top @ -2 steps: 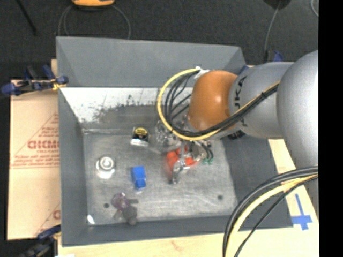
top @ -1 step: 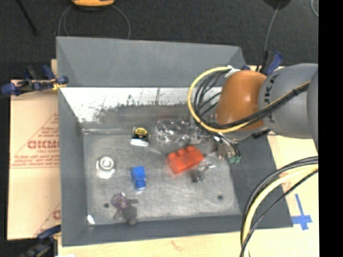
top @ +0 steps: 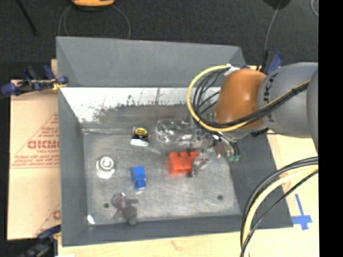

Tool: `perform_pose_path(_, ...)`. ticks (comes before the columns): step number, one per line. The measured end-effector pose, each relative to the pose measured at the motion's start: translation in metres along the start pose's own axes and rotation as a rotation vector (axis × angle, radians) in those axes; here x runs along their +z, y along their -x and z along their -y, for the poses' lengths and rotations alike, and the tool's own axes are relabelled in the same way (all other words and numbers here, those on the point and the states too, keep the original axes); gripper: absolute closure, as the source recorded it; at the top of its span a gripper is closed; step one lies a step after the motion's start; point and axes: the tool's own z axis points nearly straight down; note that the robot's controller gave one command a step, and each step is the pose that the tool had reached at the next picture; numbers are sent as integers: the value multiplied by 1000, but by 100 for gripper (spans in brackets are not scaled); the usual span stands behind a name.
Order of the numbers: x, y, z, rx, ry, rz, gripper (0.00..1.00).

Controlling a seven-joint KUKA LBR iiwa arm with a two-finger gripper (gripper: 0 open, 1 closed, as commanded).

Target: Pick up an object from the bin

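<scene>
Where the robot arm (top: pixel 289 98) comes in from the right under its rounded orange cover (top: pixel 241 96), the gripper (top: pixel 206 155) sits low inside the grey metal bin (top: pixel 150 63), right at the right-hand edge of a red block (top: pixel 181 163). The red block lies on the bin floor and is the thing nearest the gripper, so it is the likely target. Whether the gripper is wide, narrow or already closed on the block cannot be told from this view, because its tip merges with the block's right side and with cables.

Just above and slightly left of the red block lies a clear plastic piece (top: pixel 172 131). Further left of that, up and to the left of the red block, is a small yellow and black thing (top: pixel 140 135). A blue piece (top: pixel 139 177) lies left of the red block and slightly lower, a white round cap (top: pixel 105 165) further left again, and a purple thing (top: pixel 123 205) well down and to the left.

Judging by this, the task is at the grasp step: the gripper is down at the block but nothing is lifted. The next move seems to call for a firm closing on the red block, then a straight lift clear of the nearby clear plastic piece.
</scene>
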Motion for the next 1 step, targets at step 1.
perform_pose_path(1, -149, 6, 6, -133, 1, -9, 100)
